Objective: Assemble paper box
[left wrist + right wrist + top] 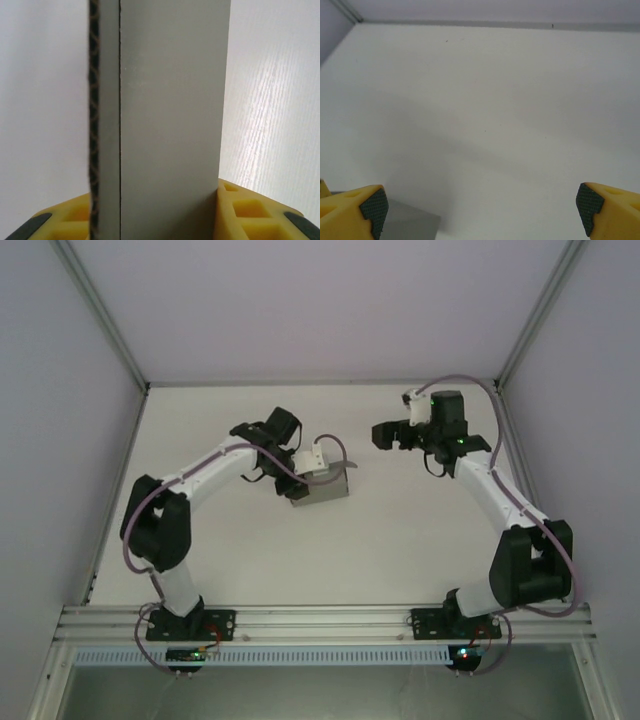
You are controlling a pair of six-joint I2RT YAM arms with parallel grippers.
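Top view: the paper box (325, 490), a small flat rectangular carton of plain grey thin cardboard, is near the middle of the white table (300, 570), clamped in the left gripper (306, 476). In the left wrist view, two yellow fingers (250, 210) press the box's sides, and a corrugated edge (93, 125) shows on its left. The right gripper (388, 435) is apart from the box, jaws spread wide. In the right wrist view, its dark-padded fingertips (372, 210) stand far apart, with a grey cardboard corner (412, 225) at lower left.
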